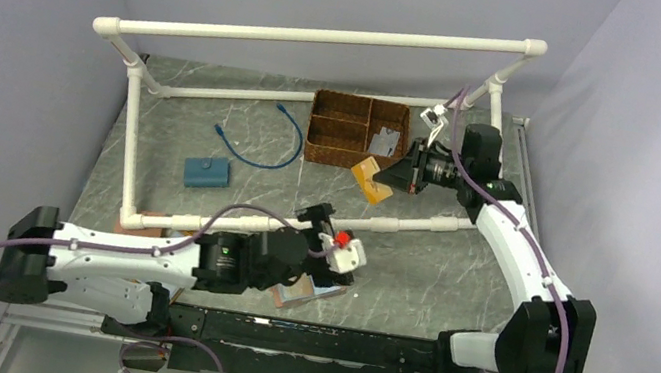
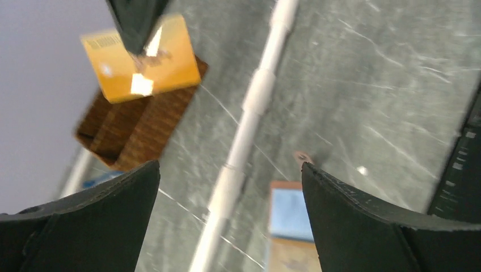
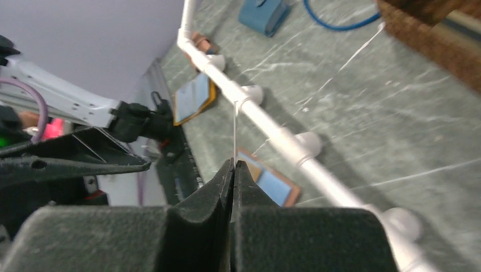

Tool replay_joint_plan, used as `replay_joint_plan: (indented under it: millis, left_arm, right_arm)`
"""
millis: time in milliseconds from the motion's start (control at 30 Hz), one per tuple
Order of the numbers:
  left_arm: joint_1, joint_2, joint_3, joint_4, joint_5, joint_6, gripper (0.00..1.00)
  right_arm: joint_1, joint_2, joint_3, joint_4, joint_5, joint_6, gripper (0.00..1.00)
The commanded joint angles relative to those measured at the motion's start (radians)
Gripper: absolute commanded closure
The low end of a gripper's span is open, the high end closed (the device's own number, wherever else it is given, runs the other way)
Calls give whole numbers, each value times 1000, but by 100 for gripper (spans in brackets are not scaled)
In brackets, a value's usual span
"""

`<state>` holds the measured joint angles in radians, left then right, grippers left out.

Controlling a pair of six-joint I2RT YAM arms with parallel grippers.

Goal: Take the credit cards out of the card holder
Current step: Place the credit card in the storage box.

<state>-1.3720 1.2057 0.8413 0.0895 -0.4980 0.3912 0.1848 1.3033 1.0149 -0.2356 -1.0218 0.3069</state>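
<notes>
R gripper [image 3: 233, 165] is clamped on one yellow credit card [image 2: 142, 56], edge-on btwn its tips, wicker basket [image 1: 356, 130] just beside it. L gripper [image 2: 230, 170] gapes wide, empty. The card holder [image 1: 310, 296] lies open just under it. Pinch looks thin, prob near the card's edge. A jolt could swivel it loose & drop it outside the basket.

- A white pipe frame [image 1: 331, 40] stands on the grey marbled desk [image 1: 433, 275].
- A brown wicker basket [image 1: 313, 146] with compartments sits at the far side, and a grey flat piece [image 1: 383, 142] lies in its right compartment.
- A blue cable [image 1: 259, 164] curls to the left of the basket.
- A small blue block [image 1: 206, 171] lies near the cable, on its near side.
- An orange-rimmed panel [image 3: 193, 101] lies near the desk's near edge.
</notes>
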Motion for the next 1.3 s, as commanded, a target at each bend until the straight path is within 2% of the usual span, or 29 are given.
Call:
replay_joint_plan:
  millis: [0,100,167,367,567,733,900,1267]
  left_arm:
    - [85,-73,25,-306,188,-438,1]
    - [170,-133,12,-353,238,-571,1]
    - [219,-176,-12,-368,244,-646,1]
    - [275,-318,-106,-372,180,-764,1]
    - [278,-448,-141,-456,106,-809,0]
    - [280,-539,-152,-532,70,-814,1]
    - [280,-595,-179,-579,39,-831,1]
    - [281,-625,-205,-583,-6,-800,1]
  right_arm:
    - [1,85,175,-189,41,-378,100]
    - [18,153,310,-327,68,-579,100]
    - [39,192,373,-380,141,-697,100]
    - [137,300,493,-370,300,-908,100]
    - [208,505,720,-364,406,-945,100]
    - [213,708,951,-401,448,-929,100]
    - [212,851,1115,-482,464,-984,100]
    - [212,970,1157,-507,442,-1027,100]
